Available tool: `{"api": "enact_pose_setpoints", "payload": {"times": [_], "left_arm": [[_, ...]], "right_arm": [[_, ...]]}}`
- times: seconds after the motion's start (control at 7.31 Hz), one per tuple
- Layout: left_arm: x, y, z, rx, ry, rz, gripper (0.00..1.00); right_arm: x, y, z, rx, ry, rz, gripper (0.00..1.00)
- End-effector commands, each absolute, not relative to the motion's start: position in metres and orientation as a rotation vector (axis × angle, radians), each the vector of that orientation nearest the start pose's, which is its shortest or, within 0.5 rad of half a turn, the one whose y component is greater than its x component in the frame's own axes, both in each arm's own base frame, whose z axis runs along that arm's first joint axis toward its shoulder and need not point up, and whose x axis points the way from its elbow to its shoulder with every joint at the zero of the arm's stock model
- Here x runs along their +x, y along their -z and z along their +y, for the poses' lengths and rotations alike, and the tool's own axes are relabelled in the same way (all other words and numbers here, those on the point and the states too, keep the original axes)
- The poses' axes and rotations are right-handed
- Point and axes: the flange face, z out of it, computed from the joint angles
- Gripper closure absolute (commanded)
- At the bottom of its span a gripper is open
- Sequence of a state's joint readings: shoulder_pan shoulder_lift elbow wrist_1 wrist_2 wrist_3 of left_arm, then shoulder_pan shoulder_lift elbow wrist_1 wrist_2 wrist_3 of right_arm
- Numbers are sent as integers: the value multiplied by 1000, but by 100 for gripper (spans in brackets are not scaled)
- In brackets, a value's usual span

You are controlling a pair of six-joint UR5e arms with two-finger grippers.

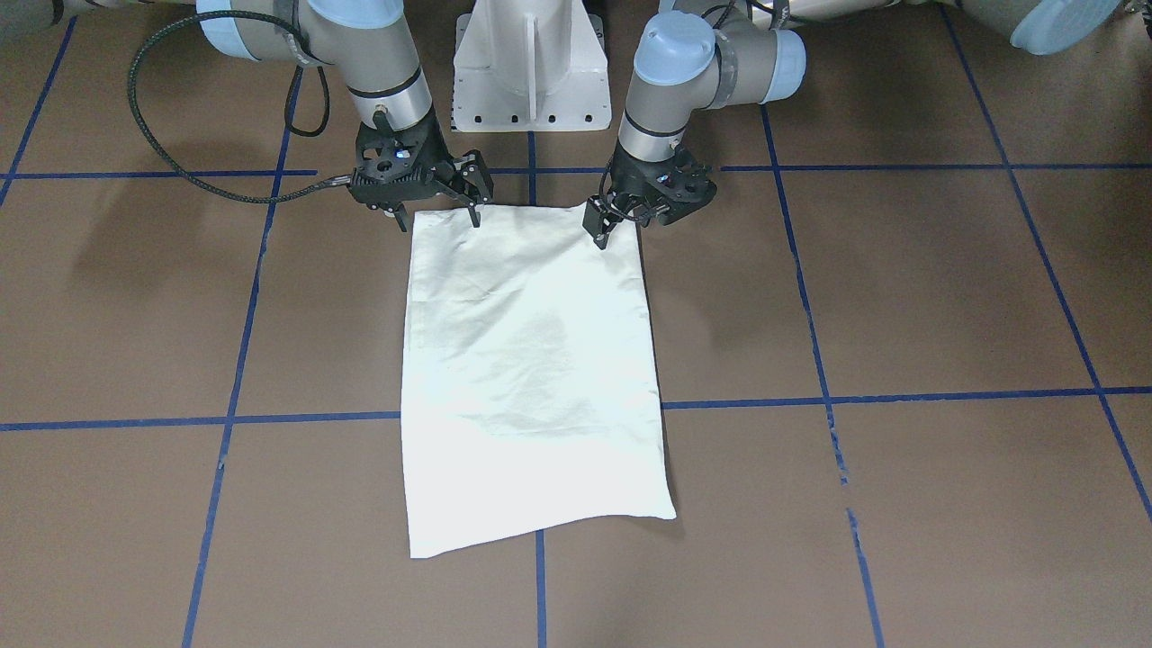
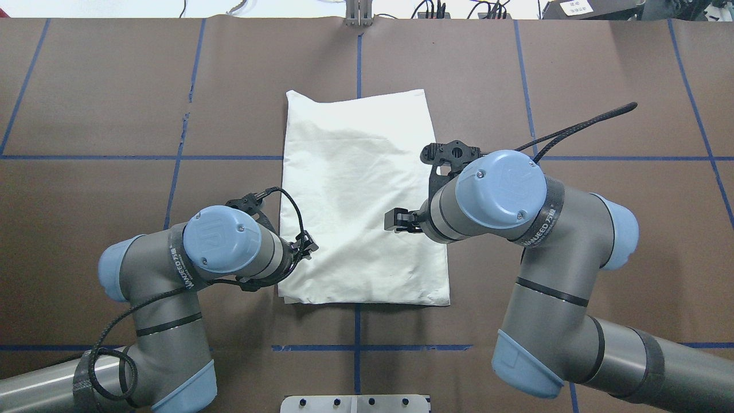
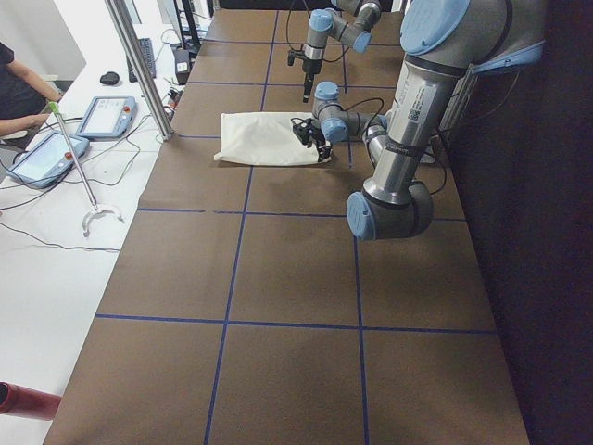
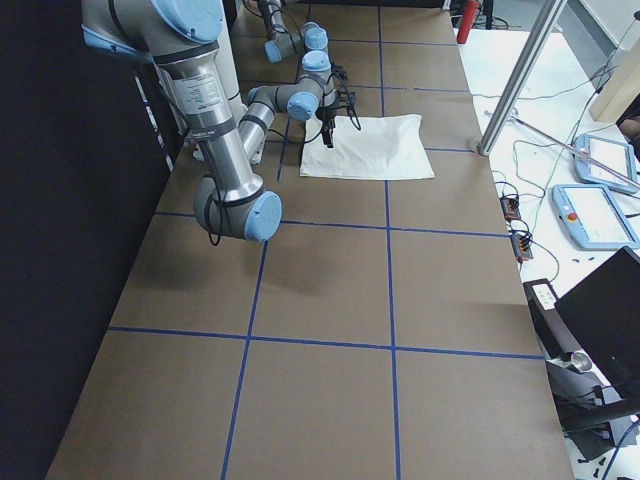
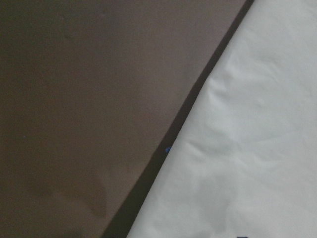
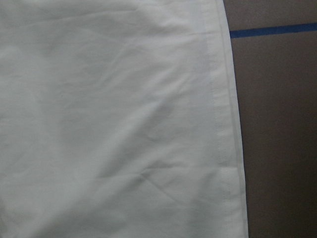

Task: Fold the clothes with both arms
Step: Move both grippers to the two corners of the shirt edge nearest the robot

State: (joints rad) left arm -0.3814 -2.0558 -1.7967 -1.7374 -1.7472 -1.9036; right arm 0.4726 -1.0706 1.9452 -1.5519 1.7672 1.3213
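The shirt [image 1: 531,360] lies folded into a tall rectangle in the middle of the brown table [image 1: 900,297], plain pale side up, with no print showing. It is nearly flat, with a few soft creases, and its far end sits slightly askew across one of the blue tape lines [image 1: 900,396] that divide the table into squares. Both arms reach down to the end of the cloth nearest the white pedestal base [image 1: 531,72]. The right gripper [image 1: 437,218] points downward over the robot's right-hand corner of that end. Its two black fingers stand well apart, so the pincer is spread wide and holds nothing; the tips are above the cloth, not touching it. The left gripper [image 1: 605,232] is at the opposite corner, low and right at the cloth's edge (one finger shows against the white fabric), and its pincer is spread; whether it is closing cannot be told. The left wrist view shows the shirt's edge running diagonally across bare table. The right wrist view shows a stitched hem with a tape line just beside it.
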Motion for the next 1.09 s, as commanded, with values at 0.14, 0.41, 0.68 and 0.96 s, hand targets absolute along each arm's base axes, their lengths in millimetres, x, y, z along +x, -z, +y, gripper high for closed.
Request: {"api": "enact_pose_setpoints", "payload": {"times": [0.14,0.41,0.68,0.96], "left_arm": [[553,-273,-330,-155,570,877,22],[557,-270,-323,-161,557,871,28],[556,-259,-308,-171,535,887,50],[556,-264,-306,-171,534,862,100]], "right_arm": [[-478,-219,-372,142,-122,-898,0],[-477,-217,-372,142,-123,-901,0],[-477,-217,-372,142,-123,-901,0],[-478,-216,-370,132,-140,-904,0]]}}
